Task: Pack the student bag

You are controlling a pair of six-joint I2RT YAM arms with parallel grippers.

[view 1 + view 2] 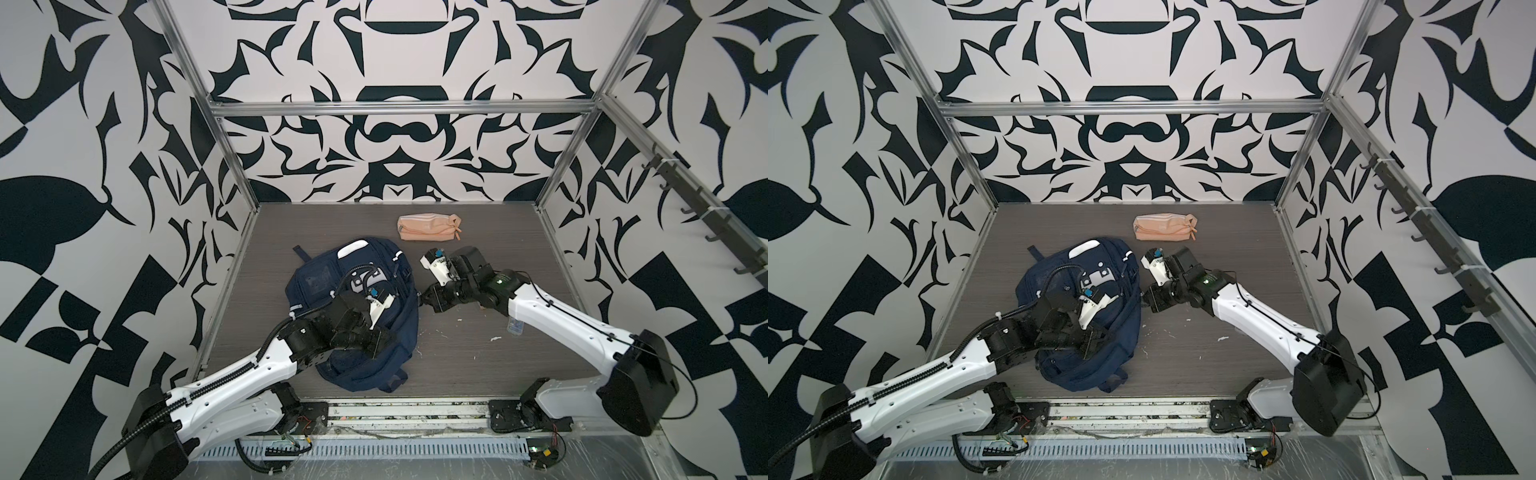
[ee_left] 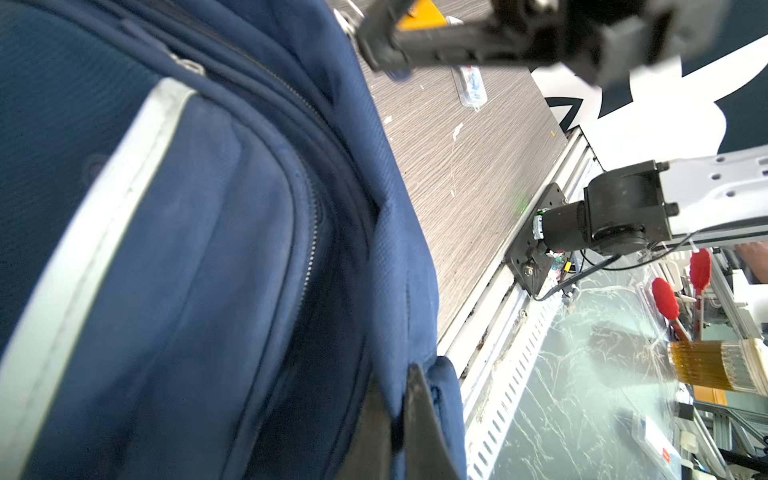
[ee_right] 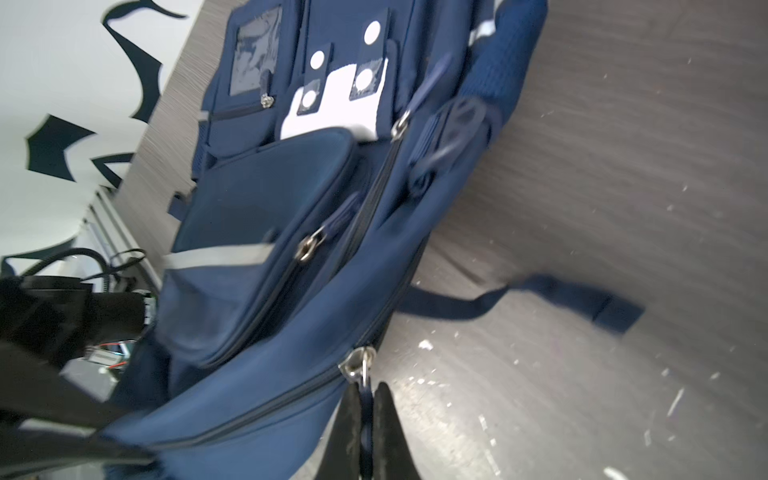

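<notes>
The worktop [image 1: 498, 249] is a grey, wood-grained board, seen whole in both top views [image 1: 1225, 232]. A navy bag [image 1: 401, 328] lies on its left half, near the front edge, with one strap [image 1: 301, 252] trailing flat on the board toward the far left. A peach pouch [image 1: 428, 226] lies close to it, toward the back, about mid-width [image 1: 1163, 226]. A small clear packet [image 1: 514, 326] lies on the right half. White scraps [image 1: 495, 338] are scattered over the bare board between bag and packet [image 1: 1223, 338].
</notes>
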